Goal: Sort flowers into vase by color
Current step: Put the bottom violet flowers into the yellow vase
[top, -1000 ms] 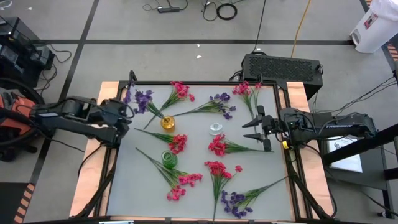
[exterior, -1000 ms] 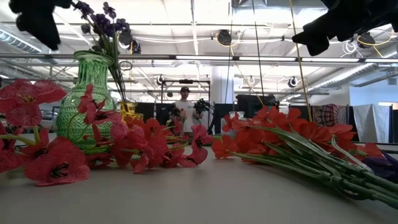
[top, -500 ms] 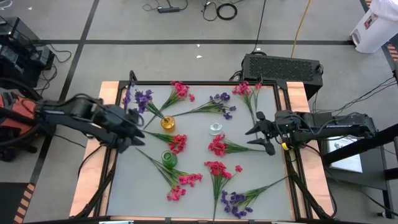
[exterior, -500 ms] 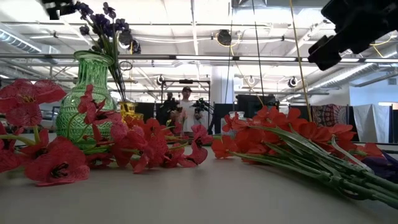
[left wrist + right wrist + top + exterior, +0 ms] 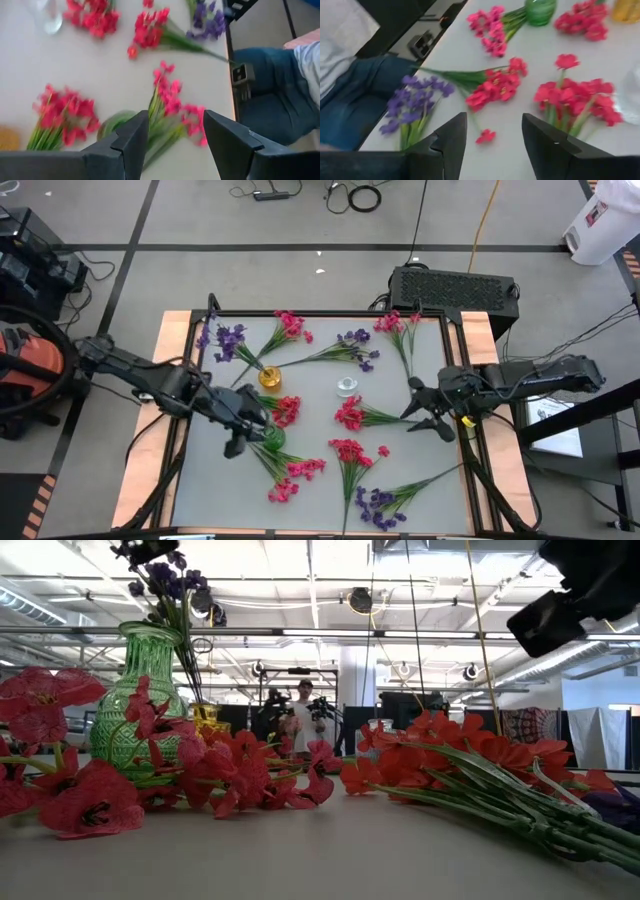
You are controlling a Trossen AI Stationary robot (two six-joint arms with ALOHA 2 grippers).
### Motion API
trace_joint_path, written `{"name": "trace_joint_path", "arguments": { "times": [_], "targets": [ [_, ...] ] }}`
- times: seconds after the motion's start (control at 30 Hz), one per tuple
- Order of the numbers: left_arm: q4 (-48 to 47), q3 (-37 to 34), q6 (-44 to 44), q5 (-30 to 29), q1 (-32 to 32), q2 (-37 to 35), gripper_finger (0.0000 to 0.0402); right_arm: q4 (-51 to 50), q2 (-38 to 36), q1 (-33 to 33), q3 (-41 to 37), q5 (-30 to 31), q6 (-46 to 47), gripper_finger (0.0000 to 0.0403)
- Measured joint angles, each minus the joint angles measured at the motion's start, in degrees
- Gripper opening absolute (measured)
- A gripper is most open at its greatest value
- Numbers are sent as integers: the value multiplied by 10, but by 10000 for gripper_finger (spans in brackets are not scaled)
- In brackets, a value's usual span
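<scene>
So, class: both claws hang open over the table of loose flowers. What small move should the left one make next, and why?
Probably lower the left claw, open and empty, onto the pink sprig lying beside the green vase: its wrist view looks straight at that stem. The right claw hovers open near another pink sprig.

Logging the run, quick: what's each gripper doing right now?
Left gripper: open, empty, above the green vase.
Right gripper: open, empty, over the table's right side.
</scene>
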Motion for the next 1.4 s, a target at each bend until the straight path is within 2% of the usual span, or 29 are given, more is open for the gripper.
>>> {"name": "trace_joint_path", "arguments": {
  "times": [0.23, 0.47, 0.87, 1.07, 1.4],
  "targets": [
    [141, 0, 70, -53, -30, 36, 196, 4, 49, 58, 0, 0, 13, 183],
    [215, 0, 121, -85, -48, 53, 196, 18, 103, 118, 0, 3, 61, 183],
    [238, 0, 131, -86, -51, 77, 196, 65, 230, 221, 0, 16, 128, 183],
    [238, 0, 131, -86, -51, 81, 196, 118, 288, 256, 0, 18, 158, 183],
    [237, 0, 128, -99, -51, 81, 196, 139, 355, 309, 0, 18, 232, 183]
  ]
}}
